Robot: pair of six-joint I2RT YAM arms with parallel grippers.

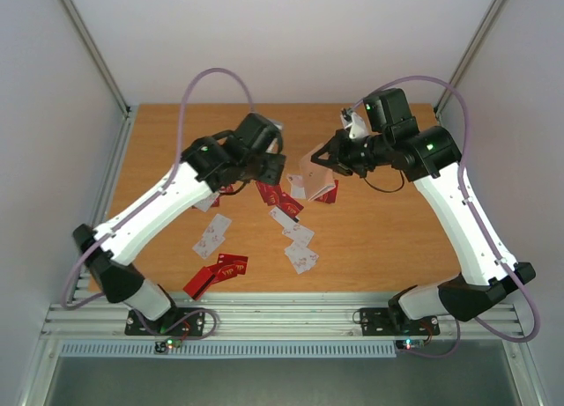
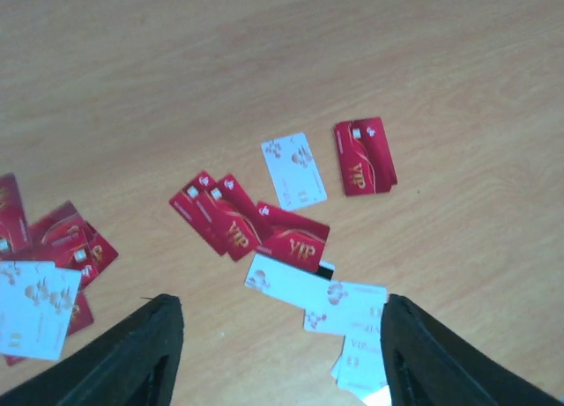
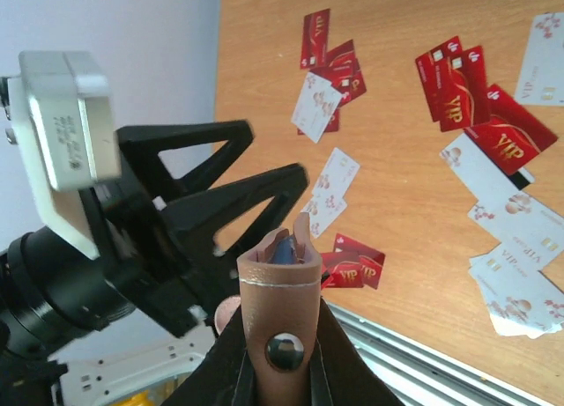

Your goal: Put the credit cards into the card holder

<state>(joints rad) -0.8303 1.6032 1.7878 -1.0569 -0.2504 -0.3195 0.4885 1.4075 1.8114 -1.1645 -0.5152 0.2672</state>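
1. Holding one small tan-brown leather-like card holder (image 3: 280,305) up off the orange-brown wooden table (image 1: 397,239), the right gripper (image 3: 282,371) is clamped on its lower part. The holder hangs just right of centre, toward the far side.
2. One round metal snap (image 3: 284,351) shows on the holder's face, and something blue-grey peeks from its top edge.
3. The left gripper (image 2: 280,305) hangs just left of the holder. Its two black fingers (image 2: 145,353) are spread wide with nothing pinched between them, only table and cards below.
4. The thin rectangular credit cards (image 1: 295,234) lie flat across the middle and near-left of the table. Some are red with gold lettering, others white with reddish marks.
5. Below the left gripper I count three red cards (image 2: 238,225) fanned over one another. There are also two red cards (image 2: 364,157), one overlapping the other, and one white card (image 2: 293,170) just beside them, not touching.
6. Toward the near-left lie two white cards (image 1: 211,234), one overlapping the other. Nearer still is a small red bunch (image 1: 220,270), two or three cards; I cannot tell which.
7. A chain of white cards (image 1: 300,247) runs from the centre toward the near edge, at least four of them, overlapping.
8. More red ones sit partly hidden under the left arm (image 1: 159,208), so I cannot tell the full tally.
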